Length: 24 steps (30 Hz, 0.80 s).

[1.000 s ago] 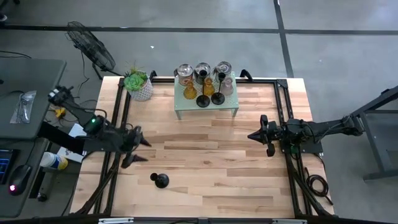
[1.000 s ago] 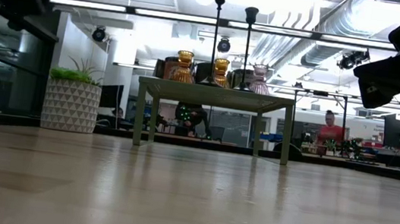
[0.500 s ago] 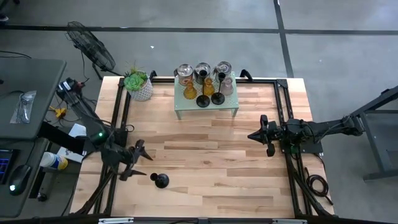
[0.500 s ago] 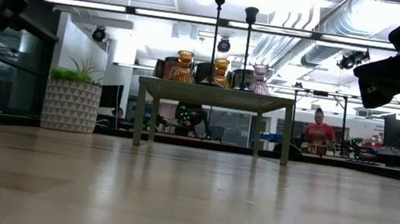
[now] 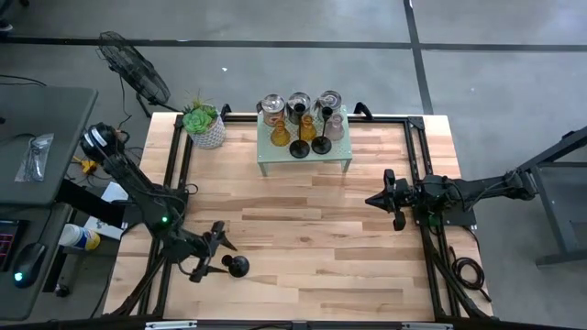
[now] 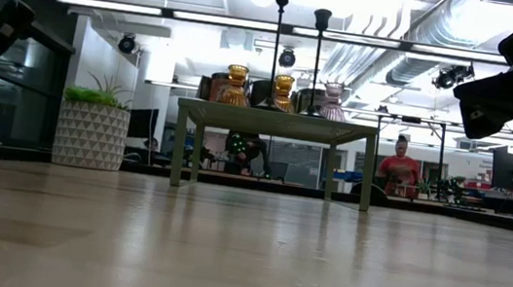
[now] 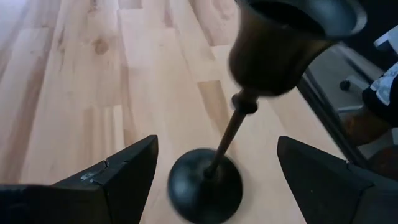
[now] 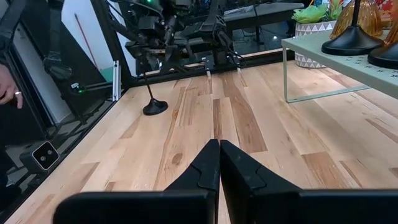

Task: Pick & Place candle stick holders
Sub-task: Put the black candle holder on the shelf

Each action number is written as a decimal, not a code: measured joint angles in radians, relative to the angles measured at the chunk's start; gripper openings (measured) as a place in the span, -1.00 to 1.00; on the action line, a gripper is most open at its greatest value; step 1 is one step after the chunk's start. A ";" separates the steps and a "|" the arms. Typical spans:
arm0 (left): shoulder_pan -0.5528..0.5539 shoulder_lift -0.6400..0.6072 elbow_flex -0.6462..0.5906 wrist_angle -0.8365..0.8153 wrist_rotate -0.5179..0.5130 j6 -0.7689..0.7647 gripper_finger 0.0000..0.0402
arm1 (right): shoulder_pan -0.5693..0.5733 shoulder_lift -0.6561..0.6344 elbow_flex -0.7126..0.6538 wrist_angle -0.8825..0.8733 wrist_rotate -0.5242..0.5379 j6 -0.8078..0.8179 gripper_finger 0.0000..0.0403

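Observation:
One black stemmed holder [image 5: 237,266] stands upright on its round base [image 7: 205,186] on the wooden table, near the front left. My left gripper [image 5: 218,249] is open; in the left wrist view [image 7: 217,143] its fingers stand on either side of the holder's stem without touching it. It also shows in the right wrist view [image 8: 154,107]. The other holders stand on a small pale green stand [image 5: 304,161] at the far middle: two black stemmed [image 5: 300,147], amber glass [image 5: 280,135], pink glass [image 5: 336,128] and silver cups [image 5: 298,103]. My right gripper [image 5: 372,200] is shut and empty at the table's right.
A white pot with a green plant [image 5: 204,126] stands at the far left corner. Black frame rails [image 5: 174,183] run along the table's left and right sides. Bare wood lies between the stand and the near edge. A person [image 6: 401,166] shows in the room behind.
My left gripper has gone toward the table's near edge and to the right, toward the lone black holder, and now stands about its stem. The holder has stayed where it was.

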 joint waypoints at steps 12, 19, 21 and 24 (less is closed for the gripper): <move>0.002 0.141 0.000 0.211 -0.064 0.000 0.58 | 0.000 0.000 0.000 0.000 0.000 0.000 -0.99; 0.002 0.143 0.001 0.211 -0.088 0.000 0.23 | 0.000 0.000 0.000 0.000 0.000 0.000 -0.99; 0.002 0.143 0.002 0.206 -0.080 0.000 0.10 | 0.000 0.000 0.000 0.000 0.000 0.000 -0.99; 0.002 0.143 0.002 0.194 -0.076 -0.001 -0.08 | 0.000 0.000 0.000 0.000 0.000 0.000 -0.99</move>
